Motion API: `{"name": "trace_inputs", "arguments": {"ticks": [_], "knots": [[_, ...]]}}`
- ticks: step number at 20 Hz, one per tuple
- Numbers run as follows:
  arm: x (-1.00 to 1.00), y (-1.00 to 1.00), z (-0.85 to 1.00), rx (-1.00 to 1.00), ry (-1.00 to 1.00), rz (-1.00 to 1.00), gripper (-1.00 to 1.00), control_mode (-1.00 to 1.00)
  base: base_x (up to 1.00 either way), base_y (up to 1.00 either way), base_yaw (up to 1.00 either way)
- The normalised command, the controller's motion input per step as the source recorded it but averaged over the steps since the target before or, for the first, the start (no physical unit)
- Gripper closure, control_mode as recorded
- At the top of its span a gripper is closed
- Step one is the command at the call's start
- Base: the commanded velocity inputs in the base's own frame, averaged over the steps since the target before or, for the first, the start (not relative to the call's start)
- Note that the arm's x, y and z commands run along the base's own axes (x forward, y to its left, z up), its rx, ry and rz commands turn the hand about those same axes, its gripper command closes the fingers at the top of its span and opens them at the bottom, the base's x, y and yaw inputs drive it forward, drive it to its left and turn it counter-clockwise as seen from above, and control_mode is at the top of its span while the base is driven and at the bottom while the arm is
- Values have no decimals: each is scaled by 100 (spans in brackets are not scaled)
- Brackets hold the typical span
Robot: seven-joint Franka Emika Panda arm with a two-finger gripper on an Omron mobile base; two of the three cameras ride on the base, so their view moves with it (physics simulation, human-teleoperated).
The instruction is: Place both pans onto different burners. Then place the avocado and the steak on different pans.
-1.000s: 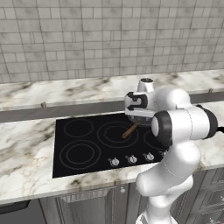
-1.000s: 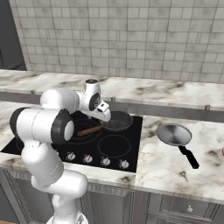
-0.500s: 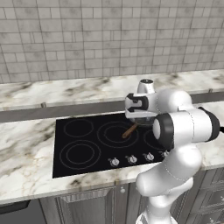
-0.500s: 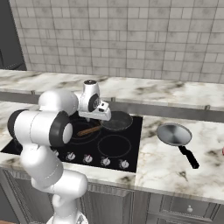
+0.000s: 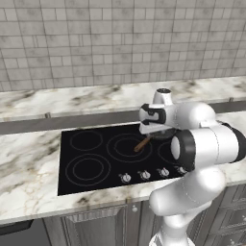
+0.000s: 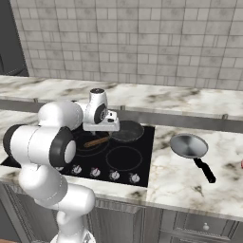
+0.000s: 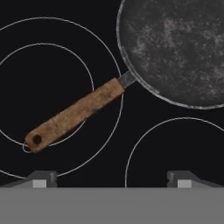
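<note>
Even, diffuse rendered light, soft faint shadows, mild sheen on the glossy cooktop (image 5: 96, 158), sharp focus throughout.

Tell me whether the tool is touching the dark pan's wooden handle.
Apart. In the hand view the tool is open, both fingertips at the bottom edge, with bare black cooktop between them and the wooden handle of the dark pan.

No readable text, labels or numbers anywhere.

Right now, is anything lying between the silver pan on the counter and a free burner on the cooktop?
Nothing visible does. The silver pan sits on the marble counter right of the cooktop. The front right burner beside it is bare; the dark pan sits on the burner behind that.
</note>
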Motion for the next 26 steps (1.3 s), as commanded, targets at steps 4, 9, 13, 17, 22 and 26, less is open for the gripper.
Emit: {"name": "trace_inputs", "arguments": {"ticks": [4, 9, 13, 17, 22, 26], "knots": [[-4, -1, 0, 0, 0, 12, -100, -100, 0, 0, 0], [0, 0, 0, 0, 0, 0, -100, 100, 0, -4, 1], [0, 0, 0, 0, 0, 0, -100, 100, -14, -6, 0], [0, 0, 0, 0, 0, 0, -100, 100, -43, -1, 0], [0, 0, 0, 0, 0, 0, -100, 100, -28, -5, 0], [0, 0, 0, 0, 0, 0, -100, 100, 0, -28, 0]]}}
